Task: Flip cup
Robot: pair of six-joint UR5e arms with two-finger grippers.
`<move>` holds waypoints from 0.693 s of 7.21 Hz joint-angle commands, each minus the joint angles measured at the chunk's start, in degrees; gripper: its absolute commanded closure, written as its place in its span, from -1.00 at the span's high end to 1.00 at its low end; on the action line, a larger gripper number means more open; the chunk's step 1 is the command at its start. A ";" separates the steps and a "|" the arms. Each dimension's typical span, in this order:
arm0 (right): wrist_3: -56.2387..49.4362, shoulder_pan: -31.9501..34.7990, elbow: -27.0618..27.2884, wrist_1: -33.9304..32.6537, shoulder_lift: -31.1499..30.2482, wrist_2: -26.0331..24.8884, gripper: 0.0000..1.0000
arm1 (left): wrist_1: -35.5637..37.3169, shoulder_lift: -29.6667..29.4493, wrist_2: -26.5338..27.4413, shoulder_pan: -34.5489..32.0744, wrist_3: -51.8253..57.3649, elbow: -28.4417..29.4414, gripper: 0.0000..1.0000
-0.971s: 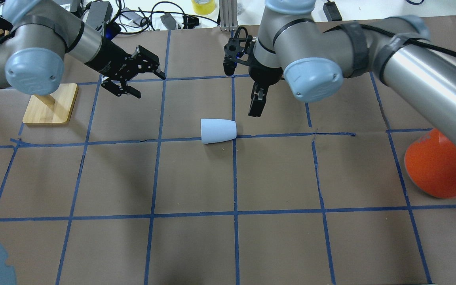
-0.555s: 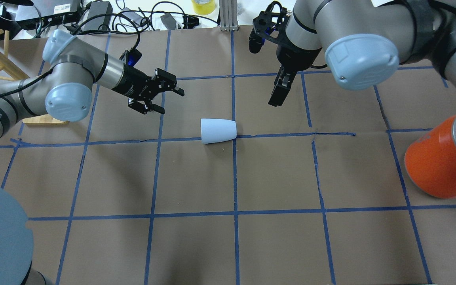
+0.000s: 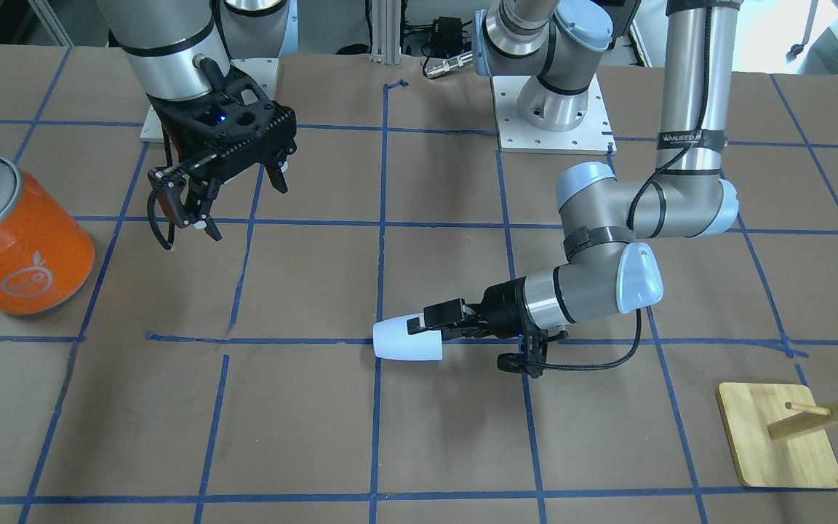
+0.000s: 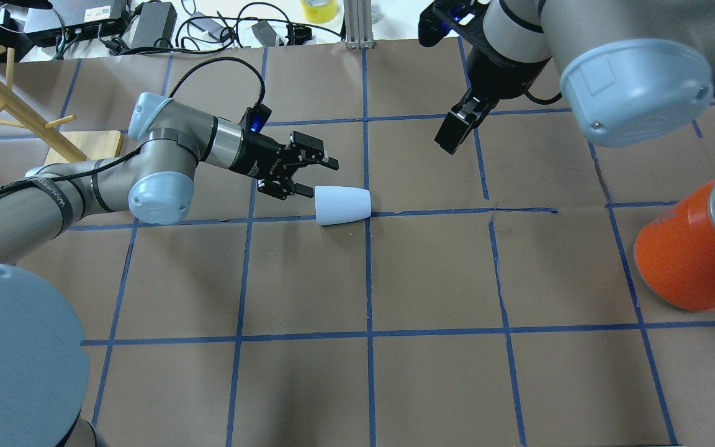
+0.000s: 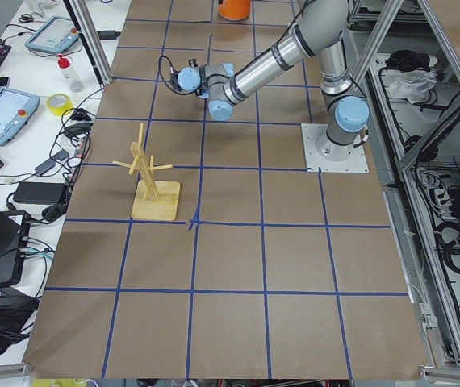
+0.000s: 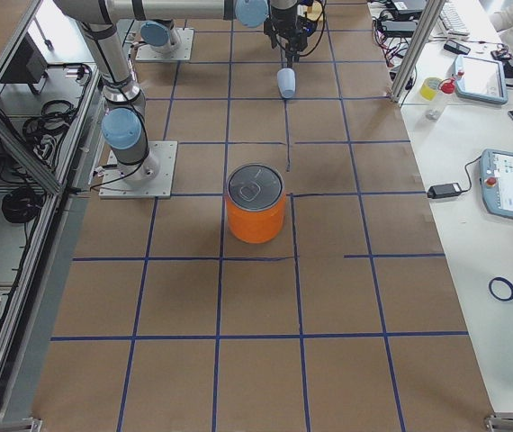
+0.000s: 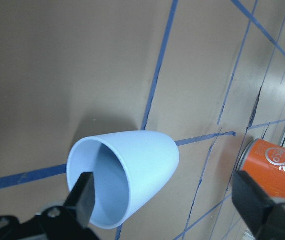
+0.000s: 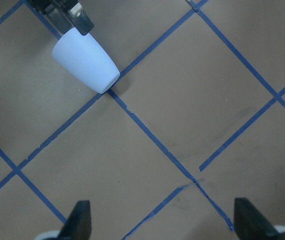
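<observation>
The pale blue-white cup (image 4: 343,205) lies on its side near the table's middle, its mouth towards my left arm; it also shows in the front view (image 3: 408,340). My left gripper (image 4: 319,179) is open, low at the cup's mouth. In the left wrist view one finger (image 7: 85,197) stands in front of the blue opening of the cup (image 7: 132,170), the other finger (image 7: 255,202) far to its side. I cannot tell whether a finger touches the rim. My right gripper (image 4: 452,132) is open and empty, raised well beyond the cup, which its wrist view shows below (image 8: 85,59).
A large orange can (image 4: 683,257) with a silver lid stands at the right. A wooden peg stand (image 4: 87,146) stands at the left behind my left arm. Blue tape lines grid the brown table. Cables and boxes lie along the far edge.
My left gripper has moved right and down to the cup's mouth. My right gripper has drawn back, up and to the right. The cup has not moved.
</observation>
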 commanded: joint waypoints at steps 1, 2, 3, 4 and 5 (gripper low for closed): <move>12.35 -0.43 0.01 2.91 -2.29 -0.52 1.00 | 1.20 -0.99 0.32 -1.70 0.31 -1.45 0.89; 16.17 -0.43 0.01 4.15 -2.99 -0.52 1.00 | 1.29 -2.04 0.93 -1.70 0.41 -1.64 0.77; 21.16 -0.52 0.01 4.16 -3.35 -1.65 1.00 | 3.03 -2.75 1.11 -1.70 0.49 -1.55 -0.41; 22.87 -1.13 0.01 4.42 -4.13 -4.79 1.00 | 3.40 -2.75 1.38 -1.70 0.15 -1.20 -0.99; 23.84 -2.44 0.01 5.30 -4.66 -4.74 1.00 | 3.49 -2.67 1.55 -1.70 -0.38 -0.85 -1.00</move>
